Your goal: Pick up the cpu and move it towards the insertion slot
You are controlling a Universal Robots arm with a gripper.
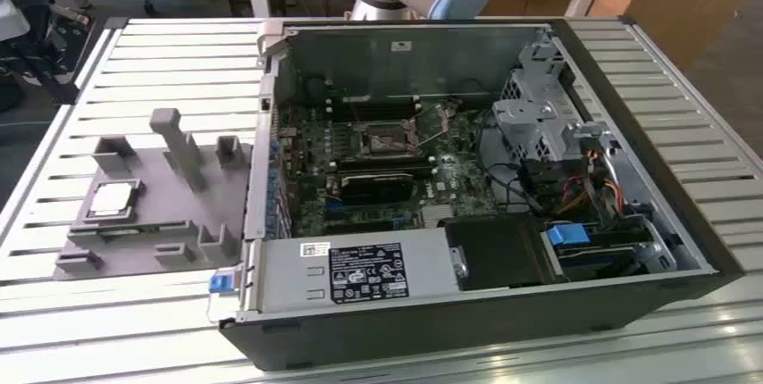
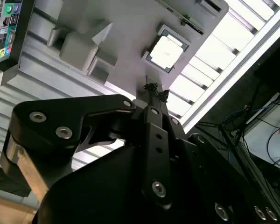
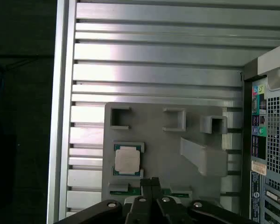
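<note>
The cpu [image 1: 110, 198] is a small square chip with a pale metal top, lying flat in a recess of the grey plastic holder [image 1: 179, 214] at the exterior view's left. Both wrist views show the cpu [image 2: 166, 51] [image 3: 127, 159] from above in the holder [image 2: 126, 32] [image 3: 168, 154]. My gripper [image 2: 152, 87] [image 3: 150, 181] hangs well above the holder, a little off to one side of the chip, with its black fingers closed together on nothing. The insertion slot [image 1: 388, 140] is the metal-framed square socket on the motherboard inside the open case.
The open computer case [image 1: 667, 214] lies on a slatted aluminium table [image 1: 84, 330], right beside the holder. Grey posts [image 1: 179, 143] stand up from the holder near the chip. The case's rear panel with ports [image 3: 270, 140] borders the holder. The table's edge [image 3: 60, 116] drops to a dark floor.
</note>
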